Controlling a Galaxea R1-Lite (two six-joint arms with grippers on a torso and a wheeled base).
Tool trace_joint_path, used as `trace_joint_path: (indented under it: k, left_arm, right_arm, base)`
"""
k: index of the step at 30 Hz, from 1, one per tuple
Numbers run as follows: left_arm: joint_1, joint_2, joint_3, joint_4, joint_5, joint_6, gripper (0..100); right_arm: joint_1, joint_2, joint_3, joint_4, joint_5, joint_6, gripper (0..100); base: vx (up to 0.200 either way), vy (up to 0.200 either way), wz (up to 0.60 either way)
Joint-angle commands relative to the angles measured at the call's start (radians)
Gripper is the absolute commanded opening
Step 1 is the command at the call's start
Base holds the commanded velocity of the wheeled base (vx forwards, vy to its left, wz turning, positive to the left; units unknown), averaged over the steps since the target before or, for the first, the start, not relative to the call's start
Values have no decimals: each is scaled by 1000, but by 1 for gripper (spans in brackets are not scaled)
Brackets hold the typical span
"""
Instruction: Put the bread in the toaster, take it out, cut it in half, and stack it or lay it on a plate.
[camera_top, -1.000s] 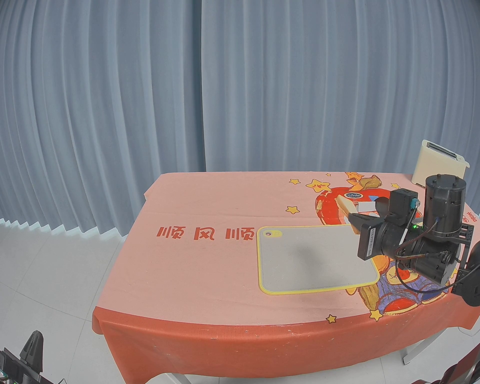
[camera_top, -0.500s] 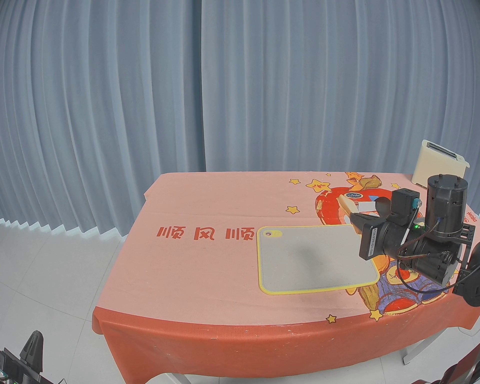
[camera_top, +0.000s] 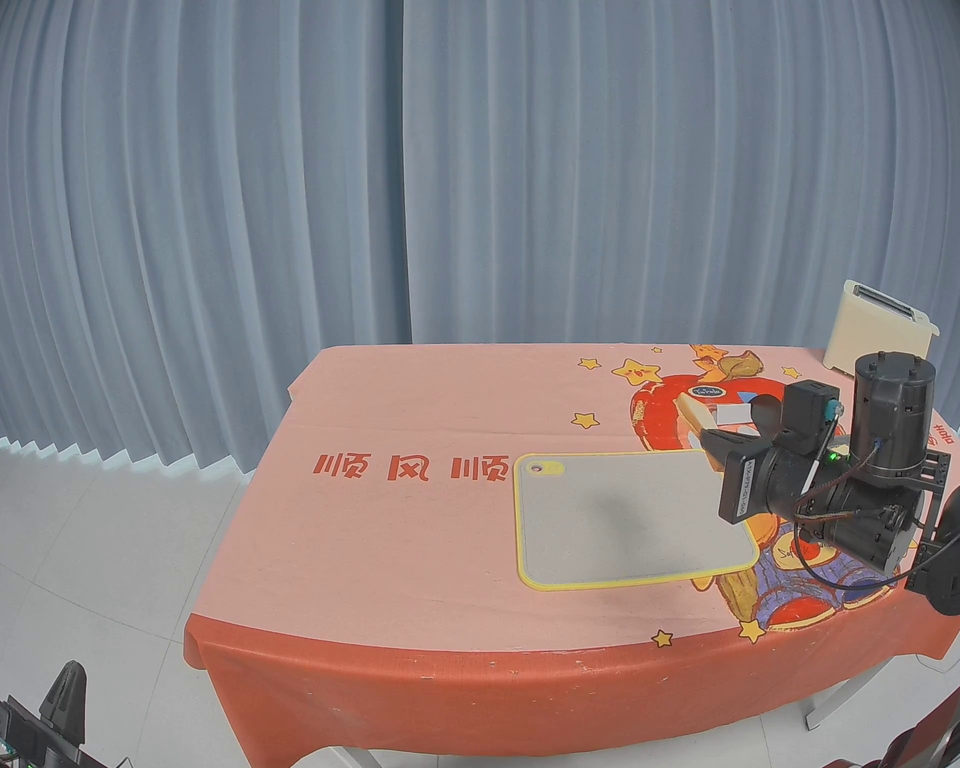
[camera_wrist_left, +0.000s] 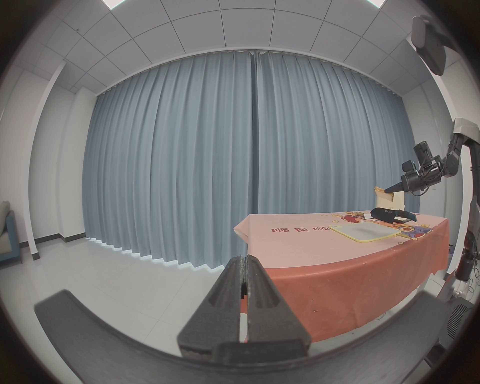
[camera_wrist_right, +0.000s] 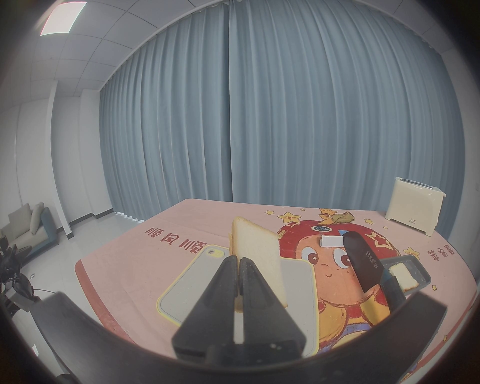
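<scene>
Bread slice clamped at one edge by right gripper, right of head frame; judged light, soft, probably crumbly. Left gripper closed on nothing.

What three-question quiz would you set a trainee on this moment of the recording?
1. True or false: the right gripper holds a bread slice upright above the table.
2. Where does the toaster stand? A) on the cutting board B) at the table's far right corner C) on the floor
3. Fill in: the left gripper has its jaws ___.
Key: 1 true; 2 B; 3 shut.
</scene>
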Motion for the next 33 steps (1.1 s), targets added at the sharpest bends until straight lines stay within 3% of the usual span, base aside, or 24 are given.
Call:
trace_joint_path:
  k: [1,33]
  left_arm:
    - [0,-1,13,0,1,-1,0]
    - [0,-1,12,0,1,-4,0]
  right_arm:
    - [0,-1,-1,0,0,-1,0]
    - [-23,9,11,0,0,-7,0]
  base:
    - [0,-200,0]
    - [0,-200,0]
